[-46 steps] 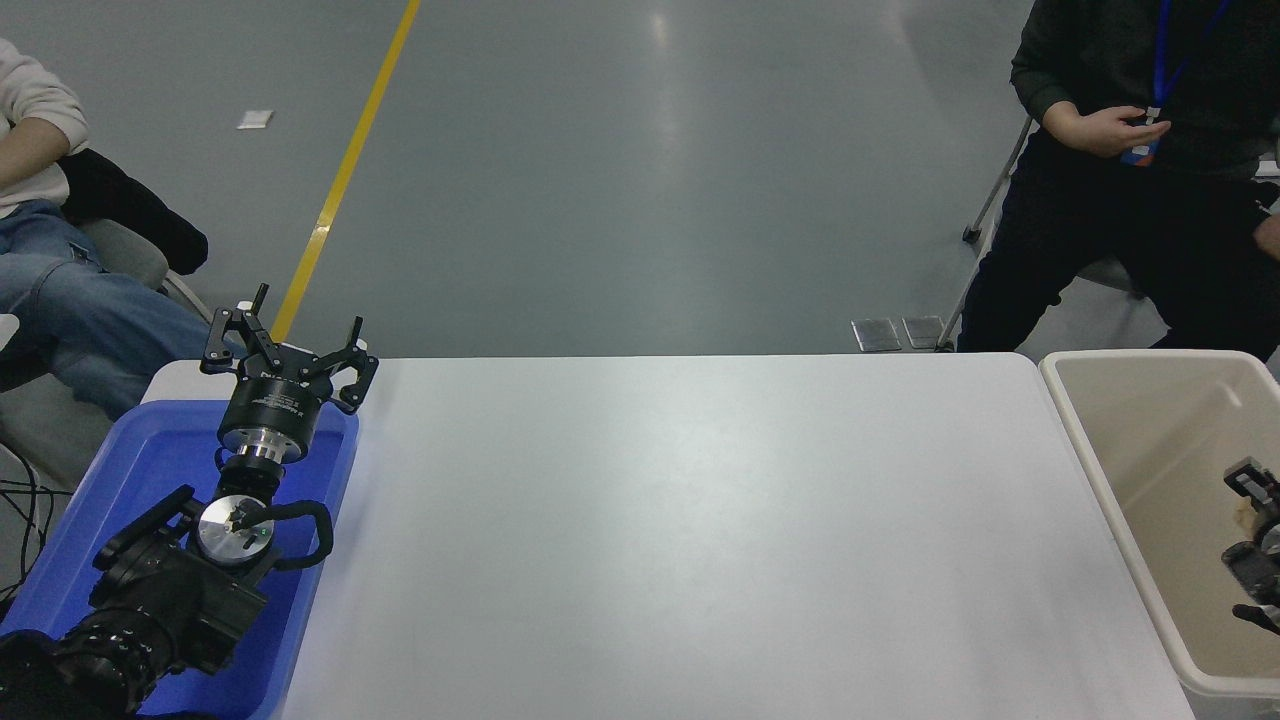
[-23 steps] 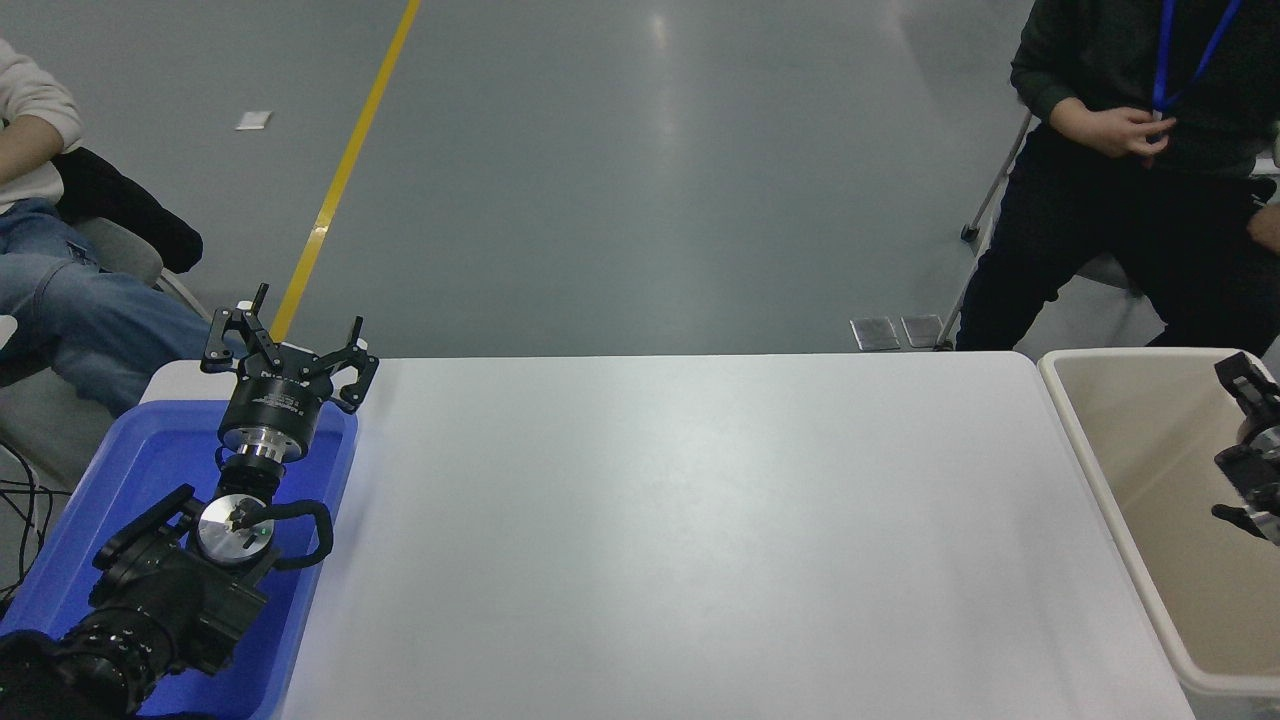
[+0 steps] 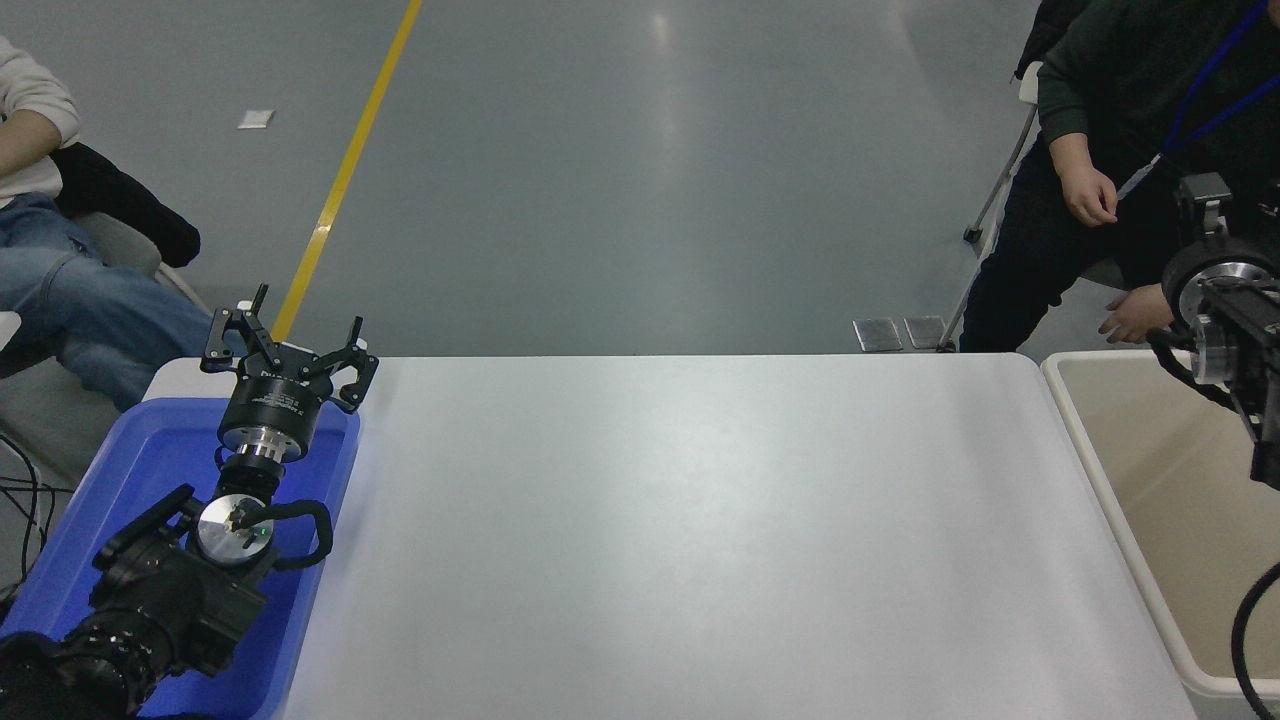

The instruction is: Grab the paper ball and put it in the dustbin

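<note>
Although the right arm (image 3: 1225, 320) reaches in over the far end of the dustbin (image 3: 1100, 470), its gripper is hard to make out: only the wrist and a metal disc show near the right edge, part of it runs out of view, and whether the fingers are spread or closed cannot be told. No paper ball shows anywhere in view; the bin's visible floor and walls look bare, but the near right part of the bin is cut off by the edge. A loop of black cable (image 3: 1245, 640) enters at the lower right corner.

The left gripper (image 3: 288, 345) is parked at the lower left, over the far end of a blue tray (image 3: 320, 600), with its fingers spread wide and holding nothing.

The white table (image 3: 680, 530) lies between the tray and the bin, which stands just beside its right end. Beyond it is a grey floor (image 3: 640, 170) with a yellow line (image 3: 345, 170) running away on the left and a small white scrap (image 3: 254, 120) near that line. A person in blue jeans (image 3: 60, 290) sits at the far left, mostly cut off. Another person in dark clothes (image 3: 1120, 90) with a blue lanyard sits at the far right, one hand (image 3: 1135, 315) just above the bin's far rim.
</note>
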Robot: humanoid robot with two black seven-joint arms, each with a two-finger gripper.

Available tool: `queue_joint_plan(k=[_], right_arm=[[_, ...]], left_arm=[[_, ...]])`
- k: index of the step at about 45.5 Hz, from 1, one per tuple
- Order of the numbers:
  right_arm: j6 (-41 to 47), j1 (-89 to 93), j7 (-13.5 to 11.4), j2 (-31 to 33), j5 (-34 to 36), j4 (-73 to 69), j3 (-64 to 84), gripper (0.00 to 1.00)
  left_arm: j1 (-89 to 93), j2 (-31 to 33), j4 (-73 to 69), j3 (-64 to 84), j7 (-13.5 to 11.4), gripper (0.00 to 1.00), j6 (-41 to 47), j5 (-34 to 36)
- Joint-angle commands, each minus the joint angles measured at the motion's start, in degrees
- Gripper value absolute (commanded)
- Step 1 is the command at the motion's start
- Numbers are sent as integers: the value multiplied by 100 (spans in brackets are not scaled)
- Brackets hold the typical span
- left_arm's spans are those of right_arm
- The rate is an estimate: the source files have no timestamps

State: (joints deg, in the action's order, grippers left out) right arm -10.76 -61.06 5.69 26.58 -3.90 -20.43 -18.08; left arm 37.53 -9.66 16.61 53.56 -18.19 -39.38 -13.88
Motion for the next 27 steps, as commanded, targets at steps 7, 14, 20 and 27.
queue_joint_plan(k=[7,14,20,27], right_arm=[[13,656,1267,59,-858,-1350,-2253,100],[13,1051,1856,-135,-876,-1376,-2516,100],[21,1490,1997,-389,-885,-1560,-2806,100],[196,1851,1998,-688,-876,-1613,-2921,100]], left_arm=[[0,-1,0,-3,0,99,1,0],[0,-1,0,-3,0,99,1,0],[0,-1,0,-3,0,99,1,0],[0,-1,0,-3,0,99,1,0]])
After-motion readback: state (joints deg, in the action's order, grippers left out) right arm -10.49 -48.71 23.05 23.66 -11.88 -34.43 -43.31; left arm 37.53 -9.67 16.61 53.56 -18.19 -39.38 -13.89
